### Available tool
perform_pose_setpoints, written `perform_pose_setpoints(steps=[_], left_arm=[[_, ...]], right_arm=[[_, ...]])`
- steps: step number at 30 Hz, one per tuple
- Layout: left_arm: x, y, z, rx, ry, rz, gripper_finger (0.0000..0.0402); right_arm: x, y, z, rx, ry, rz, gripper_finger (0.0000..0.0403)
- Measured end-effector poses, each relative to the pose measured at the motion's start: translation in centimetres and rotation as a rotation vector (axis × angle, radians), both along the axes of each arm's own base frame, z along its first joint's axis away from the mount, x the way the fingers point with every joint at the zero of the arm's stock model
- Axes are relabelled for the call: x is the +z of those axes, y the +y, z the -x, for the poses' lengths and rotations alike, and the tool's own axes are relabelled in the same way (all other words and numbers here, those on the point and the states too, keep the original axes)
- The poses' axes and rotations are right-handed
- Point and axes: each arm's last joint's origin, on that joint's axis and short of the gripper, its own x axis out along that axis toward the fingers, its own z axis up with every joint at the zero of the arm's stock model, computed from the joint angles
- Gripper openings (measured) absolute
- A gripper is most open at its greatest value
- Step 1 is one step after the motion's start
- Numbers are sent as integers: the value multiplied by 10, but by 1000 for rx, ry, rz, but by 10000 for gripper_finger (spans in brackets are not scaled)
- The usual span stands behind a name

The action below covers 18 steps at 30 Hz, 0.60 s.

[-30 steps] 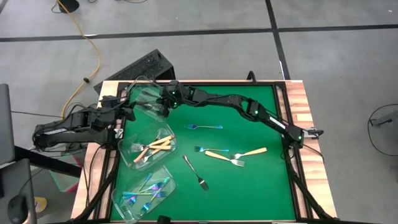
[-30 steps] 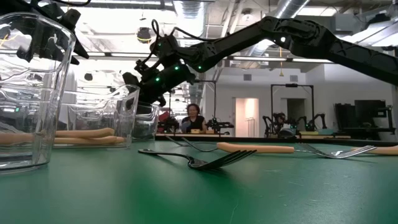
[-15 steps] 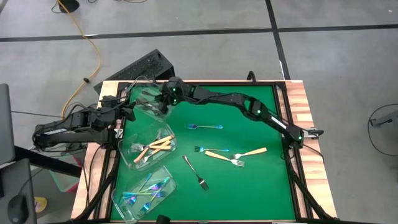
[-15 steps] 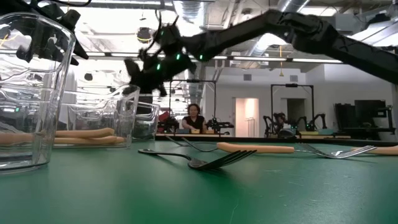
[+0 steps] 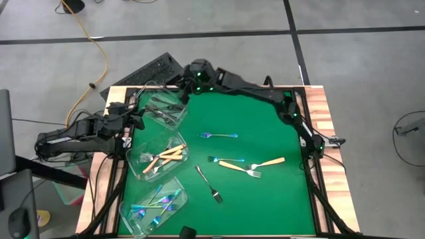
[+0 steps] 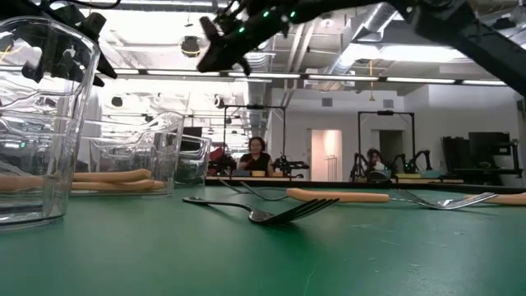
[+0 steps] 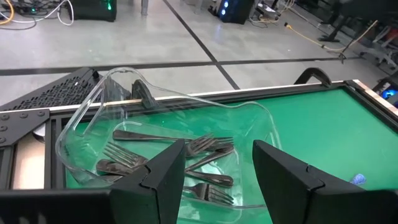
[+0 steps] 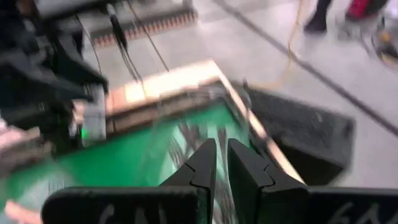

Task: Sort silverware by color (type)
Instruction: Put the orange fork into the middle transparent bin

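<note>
A: Which step is this?

B: Between picks, I'd judge. The right gripper hangs empty, fingers nearly together, above the desk's far edge near the clear plastic tub of dark grey metal forks. The left gripper, open, waits by that tub.

A: Next?

B: Probably the loose dark grey metal fork on the green desk; blue and tan-handled forks also remain.

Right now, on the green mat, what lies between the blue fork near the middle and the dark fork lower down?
In the high view, between the upper blue fork and the dark fork lie a second blue fork and a tan-handled fork; another tan-handled fork lies just right of them.
</note>
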Motion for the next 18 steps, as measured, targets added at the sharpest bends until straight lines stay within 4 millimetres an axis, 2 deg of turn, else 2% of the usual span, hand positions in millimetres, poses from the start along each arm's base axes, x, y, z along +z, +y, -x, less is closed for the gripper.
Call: perform_pose_setpoints(steps=[3,8,18], left_arm=[[0,0,0,1,0,0,172],[0,0,0,-4,0,2,172],[0,-1,-1,-24,-3,16,172]], right_arm=[[15,4,21,-8,85,-28,62],[44,21,62,-36,245,-63,62],[75,84,131,-155,594,-66,62]])
